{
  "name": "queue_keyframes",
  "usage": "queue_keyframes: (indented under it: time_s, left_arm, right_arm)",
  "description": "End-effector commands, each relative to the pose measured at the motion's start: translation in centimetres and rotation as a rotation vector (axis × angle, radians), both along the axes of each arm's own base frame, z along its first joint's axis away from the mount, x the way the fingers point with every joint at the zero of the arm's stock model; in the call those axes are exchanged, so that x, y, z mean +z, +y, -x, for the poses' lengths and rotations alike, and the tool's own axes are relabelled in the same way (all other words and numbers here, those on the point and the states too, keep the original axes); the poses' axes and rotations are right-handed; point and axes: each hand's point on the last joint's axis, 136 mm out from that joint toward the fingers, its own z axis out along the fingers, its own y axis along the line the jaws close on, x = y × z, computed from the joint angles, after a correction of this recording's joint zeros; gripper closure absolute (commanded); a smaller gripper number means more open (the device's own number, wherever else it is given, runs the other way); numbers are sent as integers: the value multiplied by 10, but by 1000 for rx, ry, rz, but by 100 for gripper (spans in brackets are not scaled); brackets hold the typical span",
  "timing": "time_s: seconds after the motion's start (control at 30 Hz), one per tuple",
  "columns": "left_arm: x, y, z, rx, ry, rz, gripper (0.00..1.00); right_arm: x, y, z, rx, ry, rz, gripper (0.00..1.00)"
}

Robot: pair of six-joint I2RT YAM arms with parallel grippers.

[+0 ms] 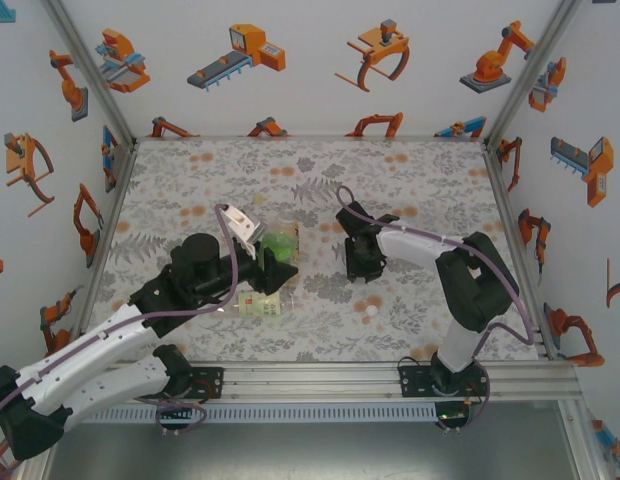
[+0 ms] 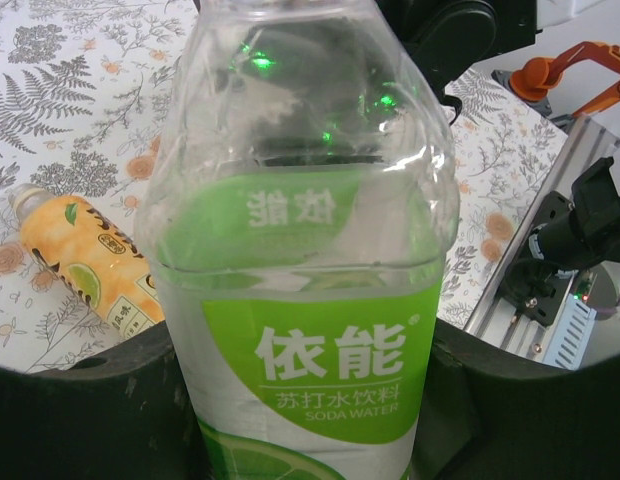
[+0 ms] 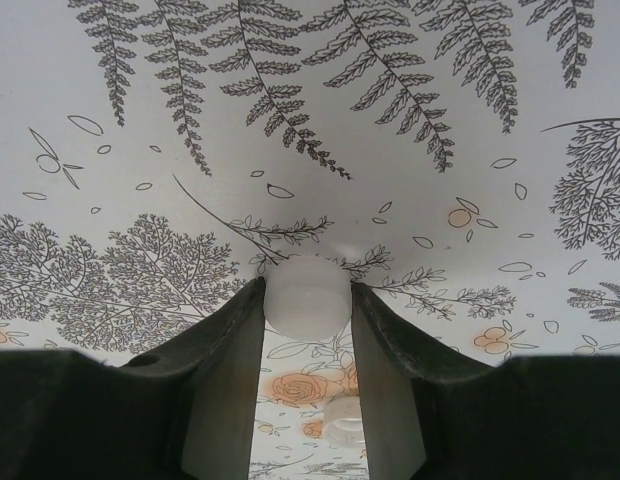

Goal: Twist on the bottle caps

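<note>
- Floral-print tabletop (image 1: 440,180), white walls (image 1: 310,100) covered in orange robot drawings. What did you have on it at that mark?
- I had the green-label bottle (image 2: 300,330) clamped in the left gripper (image 1: 275,263). On the left wrist cam the black fingers (image 2: 90,410) pressed its lower body from both sides. The label faced the lens and the neck ran out of the top of the frame.
- Other bottles?
- The yellow-orange bottle (image 2: 85,262) lay on its side on the tabletop, just beside the held one. From above I saw a pale bottle (image 1: 258,303) lying next to the left gripper. Probably a third one, but it was too washed out for me to be sure.
- Right side?
- My right gripper (image 1: 362,265) pointed down at the tabletop, apart from the bottles, over toward the right half. Its wrist cam showed the two fingers (image 3: 215,340) pinching a white cap (image 3: 308,295). There was one pad on each side, and the cap sat at the very fingertips, low against the print.
- Any more caps?
- A second cap (image 1: 371,311) sat loose on the tabletop, near the right gripper on the side toward the arm bases. Nothing touched it.
</note>
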Motion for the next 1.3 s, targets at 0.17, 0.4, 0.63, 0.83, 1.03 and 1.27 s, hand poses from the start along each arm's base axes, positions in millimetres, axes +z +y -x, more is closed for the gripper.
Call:
queue_keyframes:
  time_s: [0.17, 0.4, 0.63, 0.83, 1.03, 1.27]
  left_arm:
    - [1, -2, 3, -33, -10, -25, 100]
    - [-15, -6, 18, -154, -72, -160, 100]
    - [-21, -10, 43, -326, -187, -261, 100]
    - [-29, -9, 53, -383, -309, -368, 100]
    - [-28, -11, 58, -419, -351, -396, 100]
    - [-22, -16, 64, -459, -394, -410, 100]
  right_arm:
    - [-2, 1, 0, 48, 4, 36, 70]
    - [41, 9, -1, 99, -82, -29, 82]
    - [114, 29, 9, 222, -210, -216, 87]
    - [197, 33, 27, 368, -382, -331, 90]
    - [277, 47, 69, 571, -523, -551, 92]
    - [345, 65, 124, 844, -577, -798, 91]
